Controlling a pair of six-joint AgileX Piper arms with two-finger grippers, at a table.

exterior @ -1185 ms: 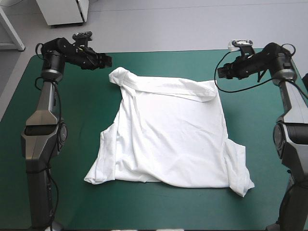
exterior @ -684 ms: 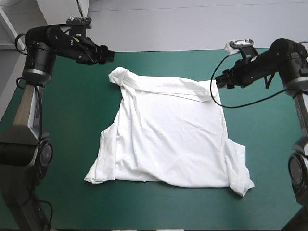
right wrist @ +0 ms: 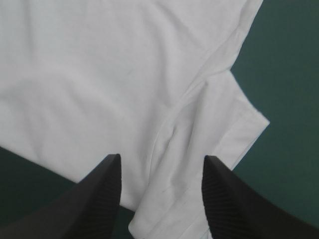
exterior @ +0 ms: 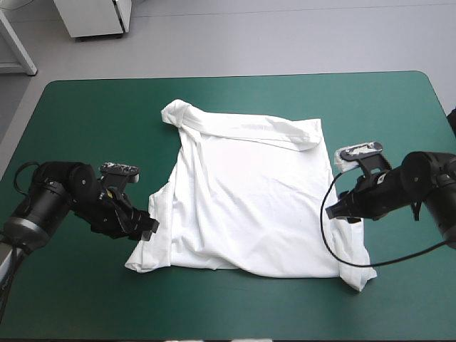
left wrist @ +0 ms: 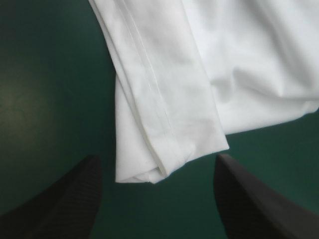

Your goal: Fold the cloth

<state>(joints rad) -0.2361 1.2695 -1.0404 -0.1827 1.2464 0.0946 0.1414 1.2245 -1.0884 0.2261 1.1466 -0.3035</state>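
1. The T-shirt (exterior: pixel 249 206) lies spread flat in the middle of the table (exterior: pixel 85 121), white on the teal-green cover (exterior: pixel 399 121), with some light wrinkles.
2. Its edge at 12 o'clock is turned over into a narrow folded band (exterior: pixel 242 128), and a small crumpled corner sits at 11 o'clock.
3. Both sleeves lie toward the near edge of the table: the left sleeve (exterior: pixel 146 249) at 7 o'clock of the cloth and the right sleeve (exterior: pixel 353 242) at 5 o'clock.
4. The left tool (exterior: pixel 146 226) is at 8 o'clock of the T-shirt, just beside the left sleeve, and it points toward 4 o'clock.
5. In the left wrist view we see its black fingers (left wrist: pixel 70 199) standing wide apart with nothing held. The end of the left sleeve lies just ahead of them, in line with the gap.
6. The right tool (exterior: pixel 335 211) is at 4 o'clock of the T-shirt, where the right sleeve joins the body, and it points toward 8 o'clock.
7. In the right wrist view its fingers (right wrist: pixel 94 199) are also apart and grip nothing. The seam of the right sleeve runs into the gap between them.
8. No finger touches the cloth.
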